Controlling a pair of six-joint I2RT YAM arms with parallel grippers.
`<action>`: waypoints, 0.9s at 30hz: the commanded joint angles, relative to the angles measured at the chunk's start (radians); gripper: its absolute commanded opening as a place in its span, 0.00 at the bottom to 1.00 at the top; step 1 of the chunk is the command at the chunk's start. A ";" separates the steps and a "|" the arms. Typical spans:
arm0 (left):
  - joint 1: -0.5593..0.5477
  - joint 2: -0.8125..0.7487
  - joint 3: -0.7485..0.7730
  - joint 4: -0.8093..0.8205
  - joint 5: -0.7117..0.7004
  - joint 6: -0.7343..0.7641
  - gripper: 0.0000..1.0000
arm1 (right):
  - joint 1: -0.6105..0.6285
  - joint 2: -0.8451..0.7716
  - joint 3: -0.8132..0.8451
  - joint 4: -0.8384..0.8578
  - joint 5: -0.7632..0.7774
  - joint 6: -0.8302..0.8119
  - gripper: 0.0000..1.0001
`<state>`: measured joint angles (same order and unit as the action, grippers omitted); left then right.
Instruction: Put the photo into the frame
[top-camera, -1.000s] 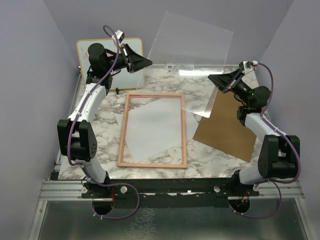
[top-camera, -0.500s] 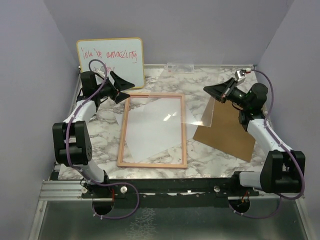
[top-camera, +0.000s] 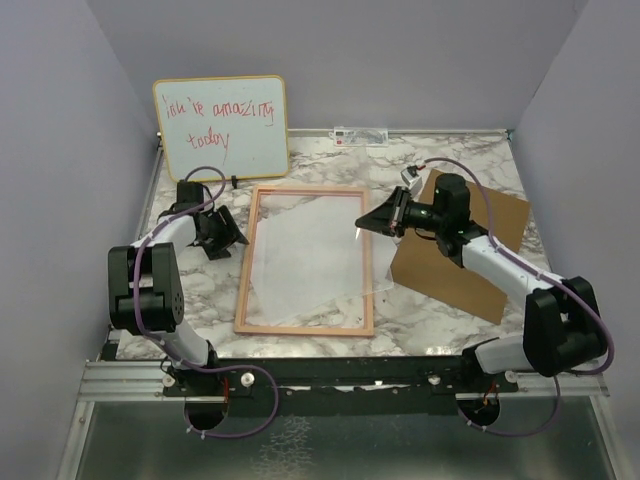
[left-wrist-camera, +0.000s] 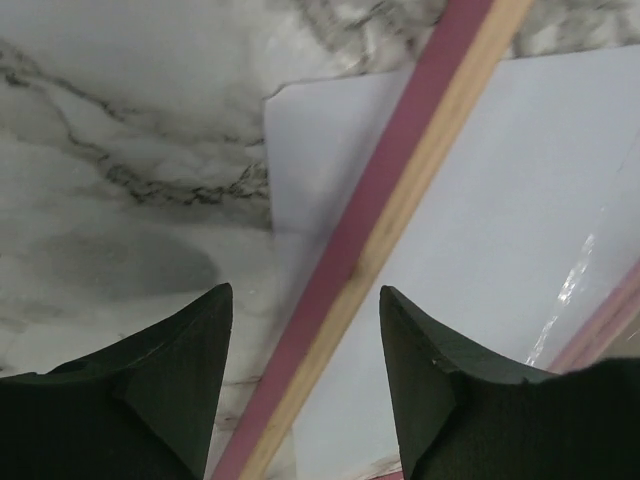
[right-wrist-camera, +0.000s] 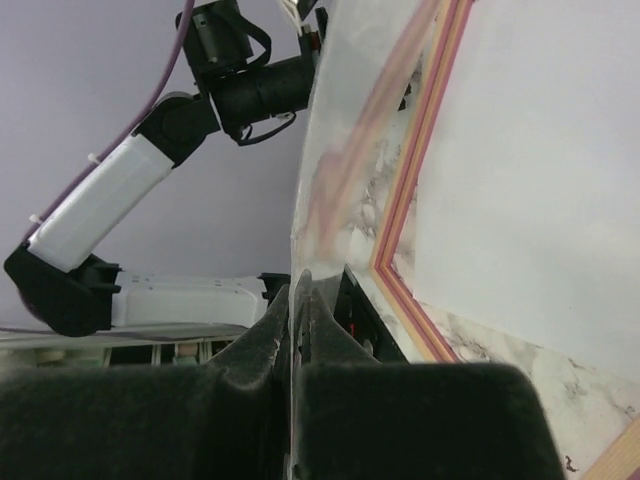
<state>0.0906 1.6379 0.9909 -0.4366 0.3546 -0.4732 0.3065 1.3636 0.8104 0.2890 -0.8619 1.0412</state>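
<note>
So the marble table (top-camera: 420, 325) is partly taken up by the frame (top-camera: 300, 328), lying flat in the middle with its near rail close to the front edge. The photo (top-camera: 300, 255) is under it, white side up and skewed, so one corner pokes out past the left rail and another past the right. The whiteboard (top-camera: 220, 125) leans at the back left and reads "you're amazing today" in red marker (cute). The brown backing board (top-camera: 460, 270) lies angled just right of the frame; I can't tell whether they touch. A little label strip (top-camera: 360, 132) sits on the back edge, too small to read.

Open marble is left of the frame and along the back.

A second ago both arms had the clear pane (right-wrist-camera: 325, 170) high in the air near the back wall. Now it's down over the frame. The right gripper (top-camera: 362, 223) is pinching its edge tight by the right rail. The left gripper (left-wrist-camera: 305, 300) has let go, fingers spread and empty, low over the left rail.
</note>
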 joint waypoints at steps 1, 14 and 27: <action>0.001 -0.062 -0.095 -0.010 -0.097 0.011 0.57 | 0.050 0.049 0.016 -0.019 0.077 -0.041 0.01; 0.001 -0.055 -0.186 0.042 0.013 0.013 0.16 | 0.174 0.140 -0.016 0.125 0.154 -0.028 0.01; 0.001 -0.028 -0.178 0.054 0.026 0.013 0.13 | 0.195 0.129 -0.012 0.113 0.235 -0.081 0.01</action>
<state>0.0906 1.5738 0.8360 -0.3599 0.3897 -0.4801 0.4915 1.5055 0.7849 0.3721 -0.6682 0.9936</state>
